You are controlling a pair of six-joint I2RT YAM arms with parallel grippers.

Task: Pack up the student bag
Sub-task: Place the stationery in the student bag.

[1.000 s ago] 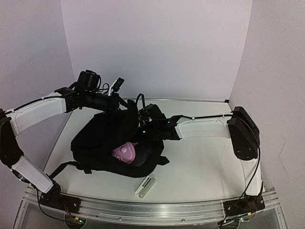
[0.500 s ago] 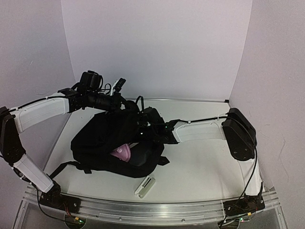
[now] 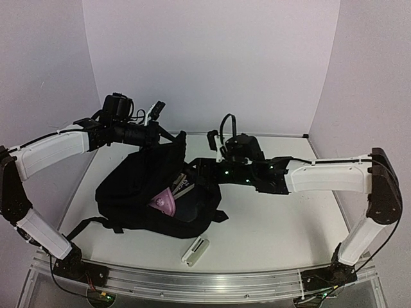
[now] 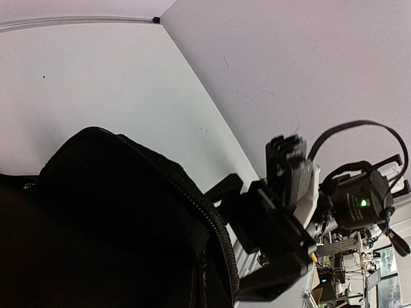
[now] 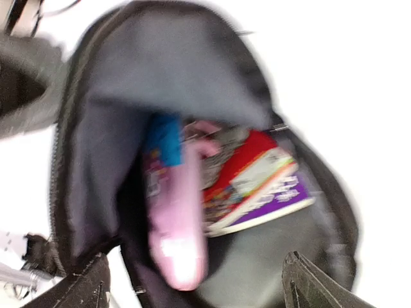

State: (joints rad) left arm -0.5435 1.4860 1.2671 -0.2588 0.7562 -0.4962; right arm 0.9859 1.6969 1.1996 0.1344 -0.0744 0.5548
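Observation:
The student bag (image 3: 138, 189) lies on the table with its mouth facing right and held open, its grey lining (image 5: 160, 77) showing. Inside lie a pink pouch (image 5: 176, 224) and a red and purple book (image 5: 260, 183); from above, the pouch (image 3: 163, 203) and book (image 3: 183, 184) peek out of the mouth. My left gripper (image 3: 166, 136) is shut on the bag's upper rim, holding it up; the zipper edge (image 4: 192, 205) fills the left wrist view. My right gripper (image 3: 196, 168) hangs open and empty just outside the mouth, its fingertips (image 5: 87, 289) spread wide.
A small white oblong object (image 3: 196, 251) lies on the table in front of the bag. A black strap (image 3: 83, 224) trails toward the left arm's base. White walls close in the back and both sides.
My right gripper has opened and drawn back to the right, out of the bag. The book now lies inside beside the pink pouch. The left gripper keeps its hold.

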